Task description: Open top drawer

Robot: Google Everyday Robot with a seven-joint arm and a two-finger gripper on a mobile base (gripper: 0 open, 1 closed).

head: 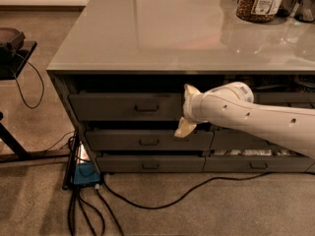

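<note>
Question from mk: which step is this? The top drawer sits right under the bench overhang, on the corner side. Its front looks shut or next to shut to me. The gripper is at the far end of that front, well apart from the small pull handle in the middle.

Answer from tj: I'd call it the approach, not the pull. Nothing's hooked on the handle. The jaws are open. Next move, my guess: slide the gripper sideways along the front until it lines up with the handle, get a hold, then draw straight out, away from the bench.

Question from mk: room enough for that?

Answer from tj: Mostly. The bench edge hangs just above the drawer front, so coming in high looks risky. The arm reaches in across the neighbouring drawers under that same lip. The shallower drawer just below has a similar handle, so it'd be easy to grab the wrong one if the gripper drops. Out front it's open concrete. The cables lie flat on the floor and the black stand is well off to the side, so the pull-out path looks free to me.
</note>
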